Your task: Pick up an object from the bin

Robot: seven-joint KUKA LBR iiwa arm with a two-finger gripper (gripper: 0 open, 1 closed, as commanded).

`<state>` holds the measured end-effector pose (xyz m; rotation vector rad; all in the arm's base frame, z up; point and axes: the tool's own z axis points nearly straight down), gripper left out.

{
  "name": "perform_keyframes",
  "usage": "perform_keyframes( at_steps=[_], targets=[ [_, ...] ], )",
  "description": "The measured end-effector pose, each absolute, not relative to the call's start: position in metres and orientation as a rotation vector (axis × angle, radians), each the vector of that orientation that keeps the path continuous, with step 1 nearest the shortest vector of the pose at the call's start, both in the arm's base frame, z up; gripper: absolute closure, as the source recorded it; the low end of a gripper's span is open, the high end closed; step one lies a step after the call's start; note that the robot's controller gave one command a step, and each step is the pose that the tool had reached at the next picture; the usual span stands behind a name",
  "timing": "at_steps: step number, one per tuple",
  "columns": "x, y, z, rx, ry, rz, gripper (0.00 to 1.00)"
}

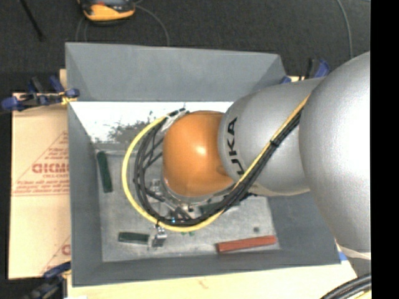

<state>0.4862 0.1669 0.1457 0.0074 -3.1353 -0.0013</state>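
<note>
looking down into the grey metal bin [174,73] now, its sloped walls plain and dull. the flat bottom is scuffed pale, with a scatter of dark specks along the far-left edge. around the bin lies a dark carpeted floor [218,17], and far off to the left an orange-and-black handheld device [105,4] sits on it with a thin cord trailing away.

the big silver arm [336,142] comes in from the right and covers most of the bin's middle. its orange cover [193,154] sits dead centre, ringed on the left by black cables [142,167] and a yellow hose [127,167].

below that bundle the gripper [159,235] pokes out low over the near-left floor of the bin. whether it is open or closed, i cannot tell; the wrist and cables hide too much of it.

just to its left, almost touching the tip, lies a short dark green bar [133,237], flat and running left to right. a longer dark green bar [104,171] lies by the left wall, running near to far, well apart from the gripper. a red-brown bar [245,245] lies flat along the near edge, off to the right.
</note>
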Motion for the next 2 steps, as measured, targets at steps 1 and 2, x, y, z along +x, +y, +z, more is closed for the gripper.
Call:
perform_keyframes(
  at_steps=[1, 2],
  targets=[
    [0.488, 0.166, 0.15, 0.002, -3.143, -0.004, 0.0],
    [0.473, 0.172, 0.082, 0.2, -3.129, 0.0, 1.0]
  ],
)
